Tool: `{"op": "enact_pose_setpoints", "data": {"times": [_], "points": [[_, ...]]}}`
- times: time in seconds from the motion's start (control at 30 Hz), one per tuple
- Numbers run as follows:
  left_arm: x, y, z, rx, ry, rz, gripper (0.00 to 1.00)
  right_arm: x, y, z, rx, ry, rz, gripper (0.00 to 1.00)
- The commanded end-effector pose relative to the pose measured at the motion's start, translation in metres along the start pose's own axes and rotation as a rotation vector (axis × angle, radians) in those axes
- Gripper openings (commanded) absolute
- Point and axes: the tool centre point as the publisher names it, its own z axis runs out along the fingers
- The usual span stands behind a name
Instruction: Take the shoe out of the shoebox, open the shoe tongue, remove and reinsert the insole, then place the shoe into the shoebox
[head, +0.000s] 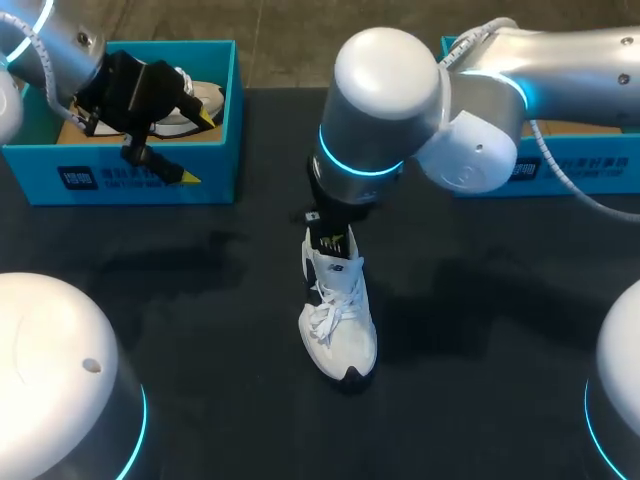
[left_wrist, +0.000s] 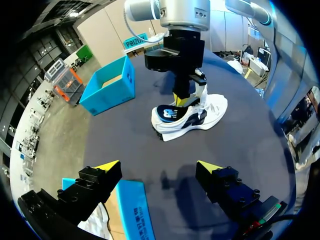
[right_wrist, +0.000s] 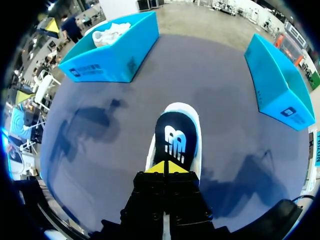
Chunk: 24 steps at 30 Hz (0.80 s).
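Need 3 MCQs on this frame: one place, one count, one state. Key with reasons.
1. Where is the shoe under the right claw?
A in the left shoebox
B on the table between the shoeboxes
C in the right shoebox

2. How many blue shoeboxes are on the table?
A one
B two
C three

3. What state is the left claw in?
A open
B shut on a shoe
C shut on an insole

Key:
1 B: the shoe stands on the table, under the right claw.
2 B: left shoebox, right shoebox.
3 A: the left claw tips are wide apart with nothing between them.
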Motion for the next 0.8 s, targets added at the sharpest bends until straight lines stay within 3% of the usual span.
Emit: {"op": "enact_pose_setpoints", "data": {"times": [0.03, 0.37, 0.6, 0.8], "points": [[0.001, 0.000, -0.001, -0.004, 0.000, 0.000, 1.00, 0.009, 0.005, 0.014, 0.017, -0.028, 0.002, 0.00], [0.001, 0.000, -0.001, -0.004, 0.000, 0.000, 1.00, 0.002, -0.006, 0.033, 0.079, -0.052, 0.047, 0.00], [0.001, 0.000, -0.001, -0.004, 0.000, 0.000, 1.00, -0.008, -0.008, 0.042, 0.076, -0.080, 0.077, 0.00], [0.001, 0.000, -0.001, -0.004, 0.000, 0.000, 1.00, -0.011, -0.010, 0.065, 0.115, -0.085, 0.076, 0.00]]}}
